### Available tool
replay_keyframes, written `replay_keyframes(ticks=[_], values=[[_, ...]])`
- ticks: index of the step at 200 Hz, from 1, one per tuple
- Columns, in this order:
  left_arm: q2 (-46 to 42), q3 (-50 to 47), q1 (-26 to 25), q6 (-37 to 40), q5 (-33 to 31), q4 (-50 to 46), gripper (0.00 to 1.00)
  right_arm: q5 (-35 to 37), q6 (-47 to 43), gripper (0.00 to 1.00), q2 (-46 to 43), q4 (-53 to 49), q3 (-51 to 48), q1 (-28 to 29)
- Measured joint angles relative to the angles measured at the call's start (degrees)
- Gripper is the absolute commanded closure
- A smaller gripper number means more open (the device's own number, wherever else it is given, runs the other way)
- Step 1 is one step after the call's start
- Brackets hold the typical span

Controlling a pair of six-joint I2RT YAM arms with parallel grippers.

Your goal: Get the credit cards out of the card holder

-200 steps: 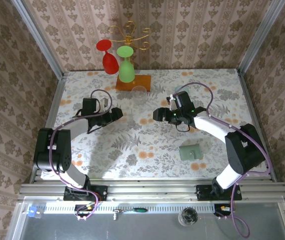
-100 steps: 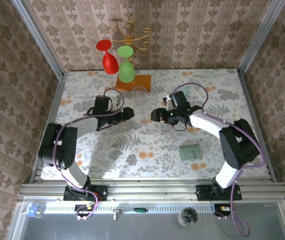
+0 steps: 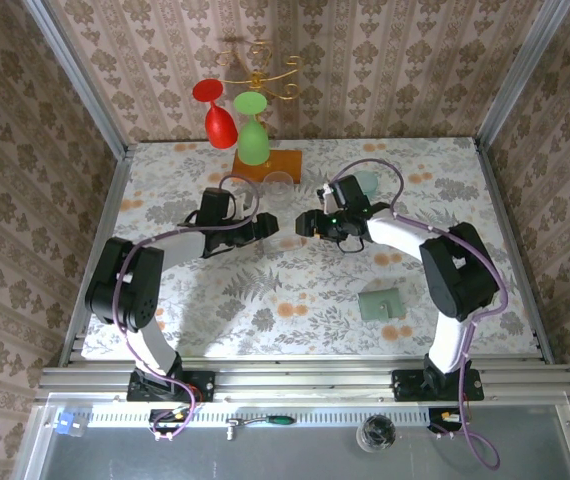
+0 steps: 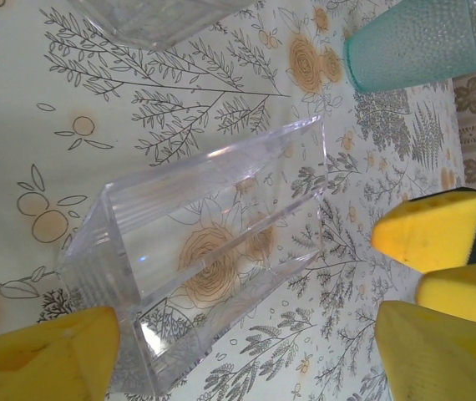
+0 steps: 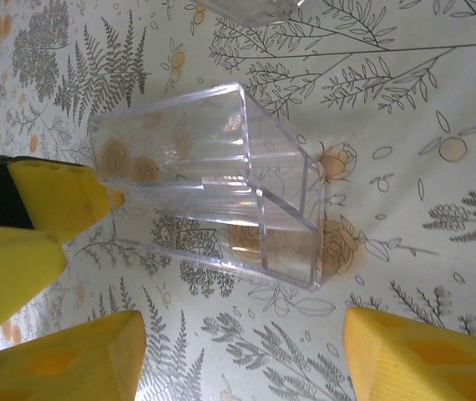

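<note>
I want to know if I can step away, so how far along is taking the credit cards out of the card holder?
Done: nothing yet; the card holder lies untouched on the table, no cards seen outside it. In hand: the left gripper and right gripper, fingers open, flank a clear container and hold nothing. Left: reach the holder and pull out the cards.

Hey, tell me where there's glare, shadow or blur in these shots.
Top external: soft arm shadows on the table, brighter strip along its near edge. Left wrist: pale reflections on the clear box, left fingers slightly soft. Right wrist: glints along the box edges, right fingers soft too.
</note>
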Motion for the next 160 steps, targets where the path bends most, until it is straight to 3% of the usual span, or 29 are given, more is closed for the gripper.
replay_keyframes(ticks=[77, 160], values=[[3.0, 1.9, -1.1, -1.3, 0.2, 2.0, 0.19, -1.8, -0.2, 0.44, 6.9, 3.1, 3.3, 0.0], [7.8, 7.4, -2.1, -1.5, 0.1, 1.8, 0.2, -0.7, -1.3, 0.46, 7.2, 3.3, 2.7, -1.0]])
